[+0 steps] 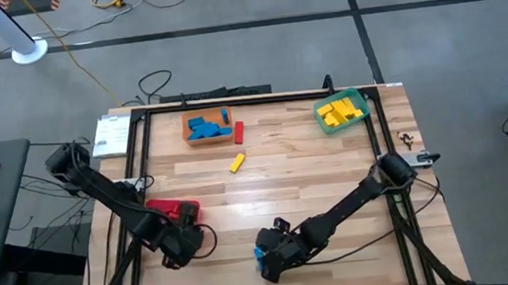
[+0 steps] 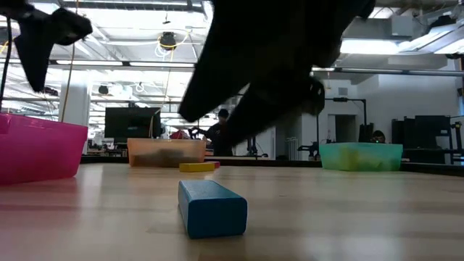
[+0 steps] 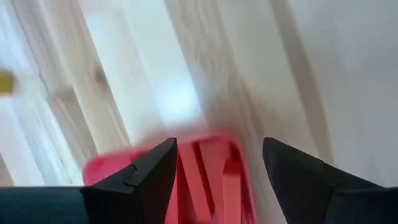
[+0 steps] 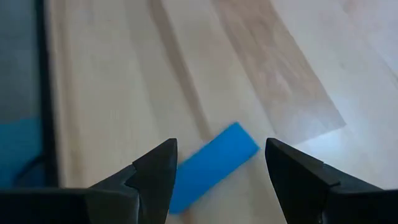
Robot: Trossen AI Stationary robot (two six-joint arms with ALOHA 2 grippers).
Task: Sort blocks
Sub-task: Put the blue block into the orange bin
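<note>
Small flat blue rectangular block [image 4: 214, 165] lies on wood tabletop at bottom centre of high view, directly under right gripper [image 4: 221, 180]; jaws spread wide, empty. Block's long axis runs diagonal across the gap (needs wrist turn, I judge). Left gripper [image 3: 217, 180] farther, open over red bin [image 3: 186, 177].

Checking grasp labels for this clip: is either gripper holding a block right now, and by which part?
Nothing is held. The left gripper stands open above the red bin; the right gripper stands open over a blue block lying on the table.

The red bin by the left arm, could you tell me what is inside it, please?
The left wrist view shows red blocks in the red bin. The open left gripper and the arm cover the rest, so no count.
</note>
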